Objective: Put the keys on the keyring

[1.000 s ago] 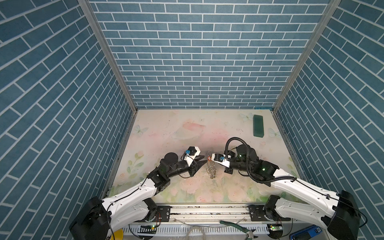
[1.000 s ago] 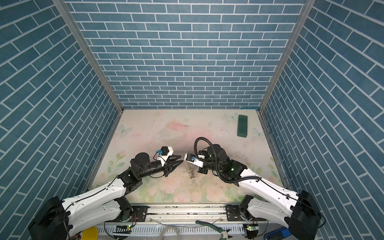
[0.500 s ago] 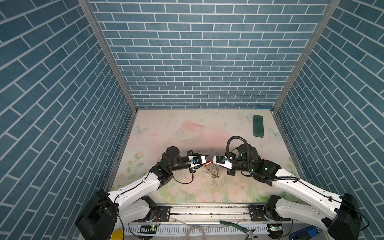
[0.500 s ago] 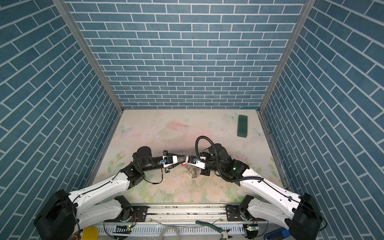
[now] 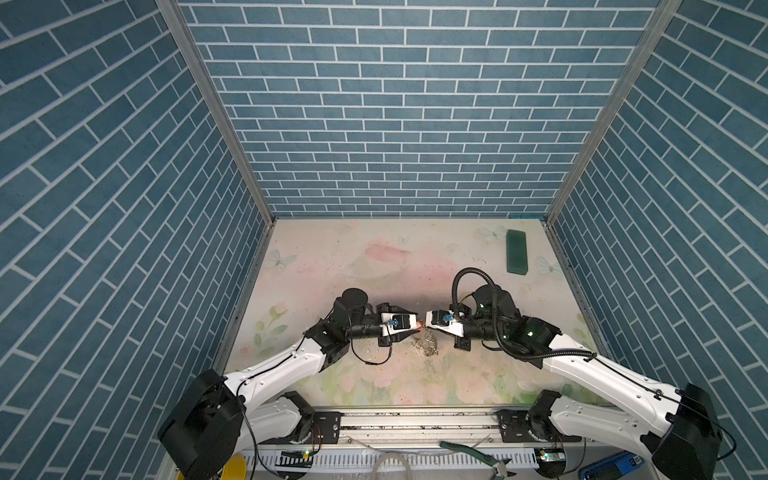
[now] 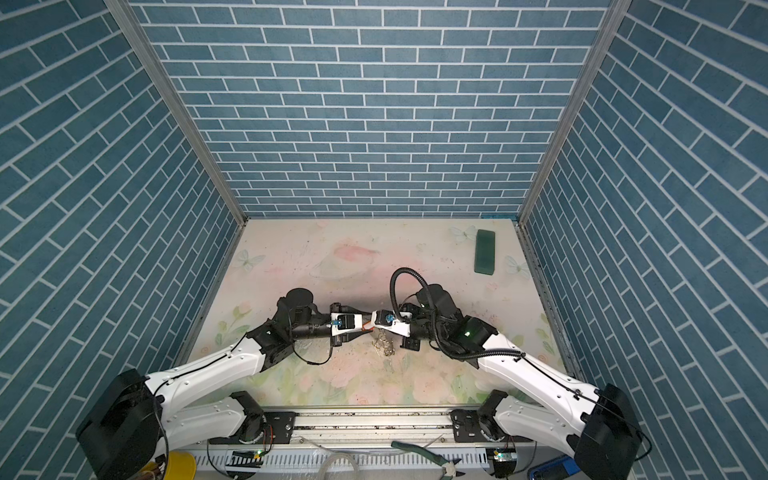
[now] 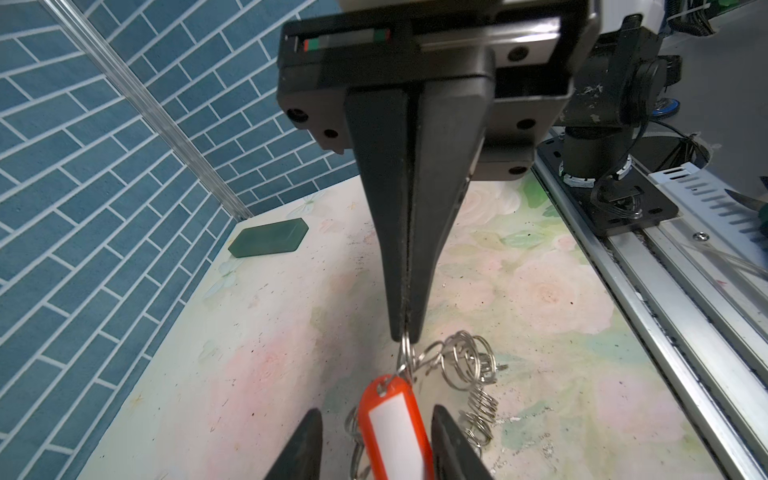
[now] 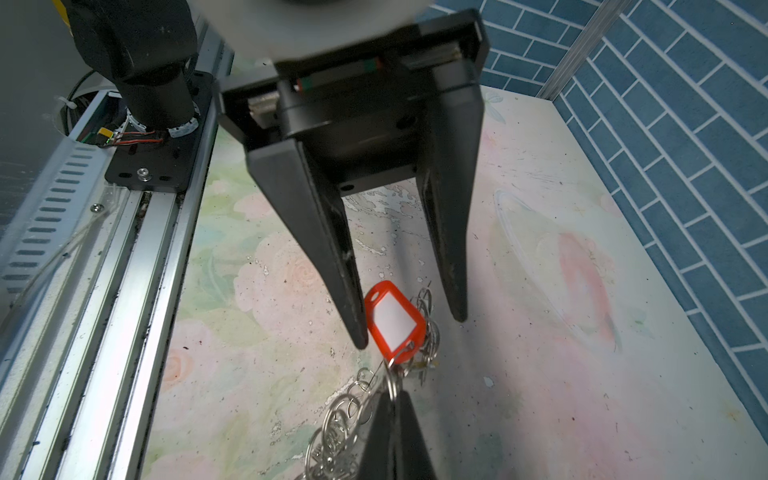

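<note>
An orange-red key (image 7: pixel 392 424) tag with a white label hangs in the air between my left gripper's (image 7: pixel 376 411) open fingers, with a gap on each side. The right wrist view shows this tag (image 8: pixel 392 318) close against one left fingertip (image 8: pixel 357 332). One end meets a silver ring pinched in my shut right gripper (image 8: pixel 392 395). The keyring (image 7: pixel 465 361) shows as a bunch of silver rings trailing from that ring to the mat. Both grippers meet tip to tip over the mat's front middle in both top views, with the tag (image 5: pixel 421 325) between them.
A dark green block (image 5: pixel 516 252) lies at the back right of the floral mat (image 5: pixel 374 266). Blue brick walls close in three sides. A metal rail (image 5: pixel 415 419) runs along the front edge, with pliers (image 5: pixel 473 453) lying beyond it.
My left arm has swung in to face the right gripper head on. Its fingers have spread wider, away from the tag's sides. The right gripper has stayed shut on the ring.
</note>
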Action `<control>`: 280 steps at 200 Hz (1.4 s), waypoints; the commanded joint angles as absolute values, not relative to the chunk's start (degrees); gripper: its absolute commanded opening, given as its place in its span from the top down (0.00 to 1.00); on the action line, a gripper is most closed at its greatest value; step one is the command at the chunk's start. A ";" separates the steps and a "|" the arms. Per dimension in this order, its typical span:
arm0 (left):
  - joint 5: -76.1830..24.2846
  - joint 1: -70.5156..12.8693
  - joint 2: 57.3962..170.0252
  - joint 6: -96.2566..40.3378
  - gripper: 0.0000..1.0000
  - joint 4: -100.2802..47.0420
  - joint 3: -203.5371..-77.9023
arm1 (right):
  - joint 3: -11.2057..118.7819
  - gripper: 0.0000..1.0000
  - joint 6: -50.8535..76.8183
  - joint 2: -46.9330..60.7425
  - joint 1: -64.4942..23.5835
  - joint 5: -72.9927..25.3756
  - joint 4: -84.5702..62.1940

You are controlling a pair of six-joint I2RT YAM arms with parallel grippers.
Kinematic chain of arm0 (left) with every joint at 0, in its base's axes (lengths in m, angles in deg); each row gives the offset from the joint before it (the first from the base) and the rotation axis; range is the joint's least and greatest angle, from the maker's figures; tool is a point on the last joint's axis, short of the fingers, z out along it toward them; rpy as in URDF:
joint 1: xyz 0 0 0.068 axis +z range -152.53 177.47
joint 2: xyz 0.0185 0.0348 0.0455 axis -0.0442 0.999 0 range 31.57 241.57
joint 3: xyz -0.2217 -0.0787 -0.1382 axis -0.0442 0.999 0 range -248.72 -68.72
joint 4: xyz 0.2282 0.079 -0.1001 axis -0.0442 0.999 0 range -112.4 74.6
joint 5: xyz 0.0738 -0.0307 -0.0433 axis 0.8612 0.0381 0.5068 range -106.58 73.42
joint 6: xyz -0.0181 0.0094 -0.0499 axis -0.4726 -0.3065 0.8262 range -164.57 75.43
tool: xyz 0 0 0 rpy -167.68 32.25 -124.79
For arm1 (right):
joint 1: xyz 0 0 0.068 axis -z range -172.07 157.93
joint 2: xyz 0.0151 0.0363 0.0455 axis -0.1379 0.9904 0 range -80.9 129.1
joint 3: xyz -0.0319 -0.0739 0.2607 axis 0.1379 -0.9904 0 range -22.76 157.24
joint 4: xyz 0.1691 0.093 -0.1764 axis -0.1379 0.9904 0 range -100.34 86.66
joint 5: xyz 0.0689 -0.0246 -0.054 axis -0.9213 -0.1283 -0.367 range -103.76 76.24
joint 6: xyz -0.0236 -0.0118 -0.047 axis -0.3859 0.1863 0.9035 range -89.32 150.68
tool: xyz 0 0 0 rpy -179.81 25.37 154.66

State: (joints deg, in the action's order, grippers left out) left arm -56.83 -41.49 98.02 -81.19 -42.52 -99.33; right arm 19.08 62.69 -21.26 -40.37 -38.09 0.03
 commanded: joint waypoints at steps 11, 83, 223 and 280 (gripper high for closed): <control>-56.88 -41.21 98.48 -80.30 0.63 -41.25 -100.89 | 21.62 1.00 65.01 -21.06 -40.13 -38.14 0.60; -56.77 -41.21 98.63 -79.40 0.87 -40.74 -101.23 | 20.74 1.00 64.61 -21.48 -40.15 -34.13 -1.38; -51.74 -41.21 97.05 -69.11 1.00 -51.33 -95.92 | 15.52 1.00 60.29 -26.69 -38.21 -27.28 -11.32; -53.00 -41.21 97.23 -67.94 1.00 -52.11 -94.52 | 14.42 1.00 55.03 -26.84 -35.77 -28.40 -15.71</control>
